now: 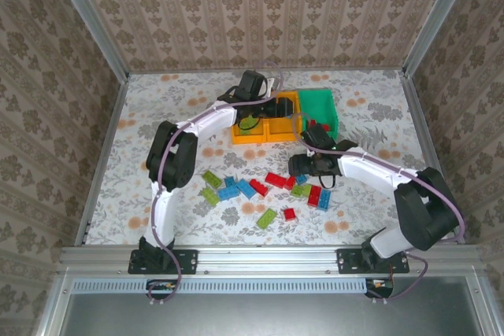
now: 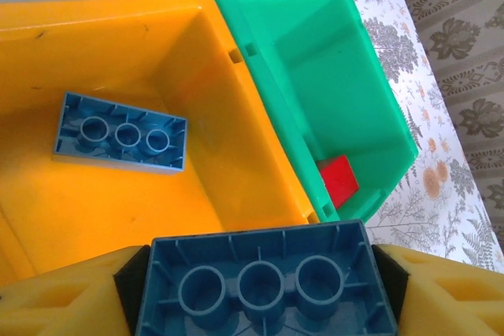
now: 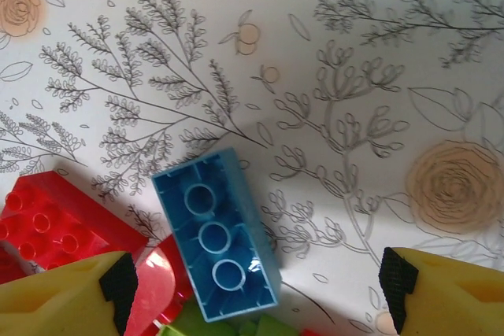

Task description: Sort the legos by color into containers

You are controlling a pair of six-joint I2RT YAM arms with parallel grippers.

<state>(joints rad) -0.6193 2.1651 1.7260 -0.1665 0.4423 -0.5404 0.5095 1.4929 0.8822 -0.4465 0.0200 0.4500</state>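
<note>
The orange bin (image 2: 157,37) holds a blue brick (image 2: 120,133), and the green bin (image 2: 331,76) holds a red brick (image 2: 339,180). The left tool (image 2: 264,293) squeezes another blue brick (image 2: 264,273) above them. The right tool (image 3: 256,285) is spread wide over loose bricks (image 3: 213,234).

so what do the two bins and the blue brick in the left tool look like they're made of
Orange-yellow bin: looks like moulded plastic, smooth and slightly glossy, with faint dark scuffs on its wall.
Green bin: the same sort of plastic, with a soft sheen on its walls.
Blue brick in the left tool: probably hard plastic; its hollow underside shows three moulded tubes and thin ribs.
</note>
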